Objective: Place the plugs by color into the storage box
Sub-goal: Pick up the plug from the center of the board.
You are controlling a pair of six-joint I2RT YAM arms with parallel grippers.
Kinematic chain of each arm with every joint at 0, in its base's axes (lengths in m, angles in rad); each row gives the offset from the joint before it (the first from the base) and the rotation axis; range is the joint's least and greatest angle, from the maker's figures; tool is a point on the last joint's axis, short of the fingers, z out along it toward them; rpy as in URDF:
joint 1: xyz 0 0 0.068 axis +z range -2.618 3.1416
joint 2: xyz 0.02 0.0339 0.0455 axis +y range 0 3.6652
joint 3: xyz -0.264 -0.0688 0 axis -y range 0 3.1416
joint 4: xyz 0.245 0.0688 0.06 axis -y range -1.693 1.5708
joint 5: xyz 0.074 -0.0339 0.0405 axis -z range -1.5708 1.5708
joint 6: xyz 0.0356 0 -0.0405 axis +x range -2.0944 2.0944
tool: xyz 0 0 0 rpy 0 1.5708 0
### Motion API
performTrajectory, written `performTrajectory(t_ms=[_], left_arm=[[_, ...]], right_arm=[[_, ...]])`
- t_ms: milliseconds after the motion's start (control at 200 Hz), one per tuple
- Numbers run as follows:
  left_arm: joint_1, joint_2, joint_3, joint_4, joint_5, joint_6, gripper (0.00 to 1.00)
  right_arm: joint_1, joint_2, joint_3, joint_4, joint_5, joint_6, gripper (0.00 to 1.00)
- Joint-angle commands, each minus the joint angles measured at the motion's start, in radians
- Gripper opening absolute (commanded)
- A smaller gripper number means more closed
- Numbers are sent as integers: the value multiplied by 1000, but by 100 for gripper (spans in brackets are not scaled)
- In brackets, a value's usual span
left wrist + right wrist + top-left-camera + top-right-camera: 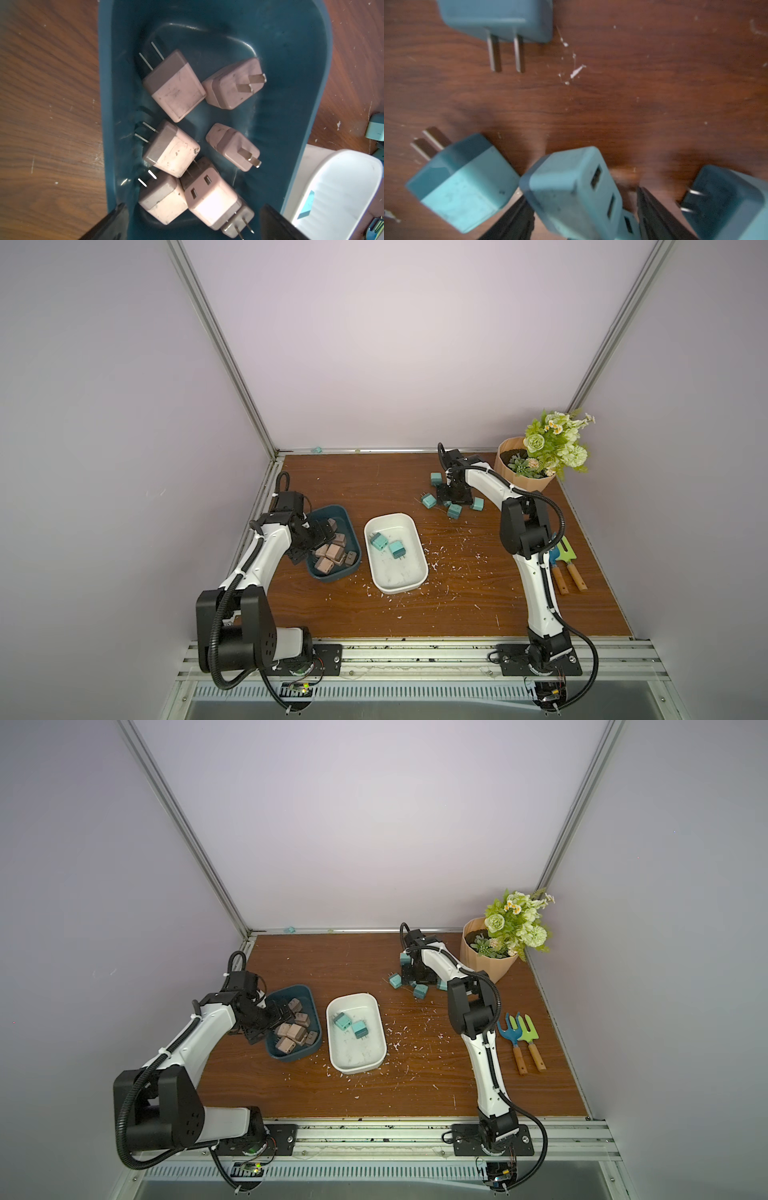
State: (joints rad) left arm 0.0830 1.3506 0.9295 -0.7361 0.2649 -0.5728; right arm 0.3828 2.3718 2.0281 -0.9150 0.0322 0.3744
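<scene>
Lilac-walled booth, wood-grain tabletop [457,605] strewn with white scraps [440,560]. A flower pot [519,477] stands at the far right corner, with garden tools [569,568] along the right edge.

Sorting looks partly done. The blue tray [330,508] holds the pink plugs [174,87], seven by the left wrist view. The white tray [399,585] holds two teal plugs [378,541]. The loose teal plugs [428,501] lie clustered far right, near the pot.

Left gripper [193,205]: jaws spread wide and empty, hanging over the pink pile.

Right gripper [582,195]: down in the teal cluster, one finger on either side of a teal plug [571,187] and a second one partly hidden behind it. The picture is blurred, but the fingers only bracket the front plug and do not press on it yet. The plug's port face is turned toward one finger, its body runs roughly along the fingers, and its prongs are hidden.

Key relation: the target plug sits squarely between the right fingers. One neighbour plug [463,182] lies just outside one finger and another [726,197] just outside the other. The right arm is much the nearer arm. The white tray lies toward the robot and toward its left from here.

Judgement: squeeze across the body and lift straight up before swinging to the white tray, since a sideways drag would likely catch the neighbours.
</scene>
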Motion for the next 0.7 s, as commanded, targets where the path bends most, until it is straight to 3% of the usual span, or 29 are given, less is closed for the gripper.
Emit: performTrajectory(t_ms=[0,280,510,696], left_arm=[[-6,-6,2,-13,-8,-6,100],[-6,22,26,-12,-6,8,100],[-6,27,29,-12,-8,10,100],[-6,23,25,-13,-9,14,100]], right_arm=[[1,-65,-83,30,-4,35,77],[2,-174,-253,126,-38,24,69],[0,-242,-322,133,5,10,80],[-21,-240,-338,154,-6,9,81]])
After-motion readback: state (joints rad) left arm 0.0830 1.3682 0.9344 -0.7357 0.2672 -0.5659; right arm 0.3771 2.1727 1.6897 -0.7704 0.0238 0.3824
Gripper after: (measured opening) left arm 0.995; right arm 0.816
